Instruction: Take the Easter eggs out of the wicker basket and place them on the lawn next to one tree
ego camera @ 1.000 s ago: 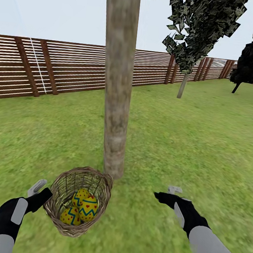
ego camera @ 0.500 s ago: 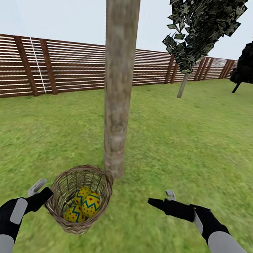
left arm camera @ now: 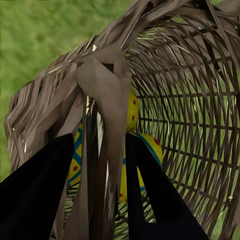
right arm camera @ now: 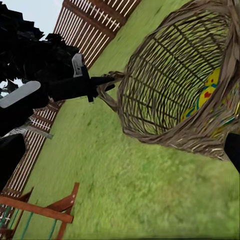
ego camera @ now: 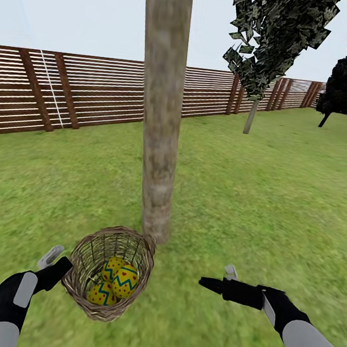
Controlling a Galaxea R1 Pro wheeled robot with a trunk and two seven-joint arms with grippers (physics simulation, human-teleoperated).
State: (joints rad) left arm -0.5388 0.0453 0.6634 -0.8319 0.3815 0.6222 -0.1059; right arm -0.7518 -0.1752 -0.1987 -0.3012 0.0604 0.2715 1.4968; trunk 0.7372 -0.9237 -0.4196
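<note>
A grassy garden is seen from the robot's head, closed in by a brown slatted fence [ego camera: 86, 91]. A thick, bare grey-brown tree [ego camera: 158, 139] rises from the lawn [ego camera: 256, 204] straight ahead.

Just in front of the trunk's foot, the wicker basket [ego camera: 85, 293] is held tipped, its mouth turned upward and toward the robot's right. It is held by the left pincer [ego camera: 54, 263], whose dark fingers [left arm camera: 35, 195] are seen in the left wrist view pressed onto one of the basket's loop handles [left arm camera: 102, 125]. The three Easter eggs [ego camera: 112, 282], yellow with blue zigzags and red dots, lie piled together against the lower inside wall.

The right pincer [ego camera: 216, 280] hovers above the grass, well apart from the basket, pointing toward it. Its fingers are spread.

Risks, as judged from here: the grip on a single thin handle looks weak, so the basket could swing or slip; further tilting could spill the eggs uncontrolled, and they might roll away from the tree.
</note>
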